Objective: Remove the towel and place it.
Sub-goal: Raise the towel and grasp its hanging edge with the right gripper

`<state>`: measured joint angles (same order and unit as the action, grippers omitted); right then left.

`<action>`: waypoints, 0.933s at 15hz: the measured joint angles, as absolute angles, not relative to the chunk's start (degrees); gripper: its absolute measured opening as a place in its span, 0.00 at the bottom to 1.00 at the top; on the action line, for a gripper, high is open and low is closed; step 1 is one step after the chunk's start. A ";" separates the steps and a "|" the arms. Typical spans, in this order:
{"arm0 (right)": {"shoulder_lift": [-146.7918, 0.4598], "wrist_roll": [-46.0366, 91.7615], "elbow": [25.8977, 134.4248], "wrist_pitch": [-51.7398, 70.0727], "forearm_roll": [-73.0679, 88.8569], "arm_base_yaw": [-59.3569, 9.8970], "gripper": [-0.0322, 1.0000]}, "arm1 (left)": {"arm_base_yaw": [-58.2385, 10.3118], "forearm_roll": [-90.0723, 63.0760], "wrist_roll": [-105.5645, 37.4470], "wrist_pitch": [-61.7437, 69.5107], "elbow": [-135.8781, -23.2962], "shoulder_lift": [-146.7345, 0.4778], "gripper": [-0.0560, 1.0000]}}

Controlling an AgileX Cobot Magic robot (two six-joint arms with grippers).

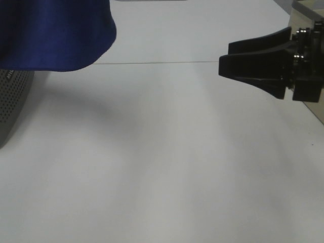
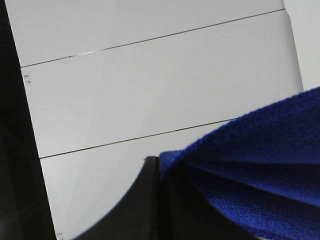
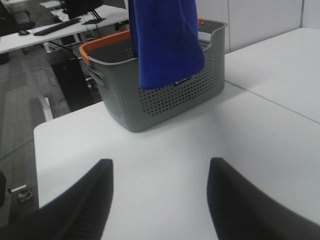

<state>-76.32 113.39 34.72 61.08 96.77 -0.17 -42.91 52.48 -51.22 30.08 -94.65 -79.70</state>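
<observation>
at the upper left of the high view: royal-blue towel (image 1: 55, 33), hanging in the air in loose folds, lower edge curved and overlapping the top of a grey perforated basket (image 1: 12, 101) at the left edge of the white desk (image 1: 152, 162). from the right wrist camera, towel (image 3: 167, 40) draped down in front of the basket (image 3: 165, 100), upper part out of frame, lower edge level with the perforated wall; contact with the basket: cannot tell. orange rim (image 3: 102, 44) round the basket's top. left claw (image 2: 161, 172) clamped on the towel (image 2: 260, 170): 2 black fingers in view, blue cloth bunched tight against them and fanning away in pleats, white desk beneath. right claw (image 1: 225, 56) at the right of the high view, above the desk, well apart from the towel, pointing left, holding nothing. from its own wrist camera, right claw (image 3: 160, 172) part open, 2 dark fingers with bare desk (image 3: 155, 145) between them, aimed at the basket. thin seam (image 1: 167, 62) across the desk between towel and right claw.
</observation>
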 joint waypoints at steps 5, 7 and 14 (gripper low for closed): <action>-90.53 115.62 46.12 66.29 97.12 -4.70 0.86 | -45.61 52.48 -51.22 30.08 -94.65 -79.70 0.05; -96.66 116.08 54.43 64.86 97.29 -11.17 0.87 | -46.35 52.48 -51.22 30.08 -94.65 -79.70 0.05; -108.06 114.31 71.96 63.71 98.03 -18.33 0.88 | -46.35 52.48 -51.22 30.08 -94.65 -79.70 0.05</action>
<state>-108.06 114.31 71.96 63.71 98.03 -18.33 -46.35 52.48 -51.22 30.08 -94.65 -79.70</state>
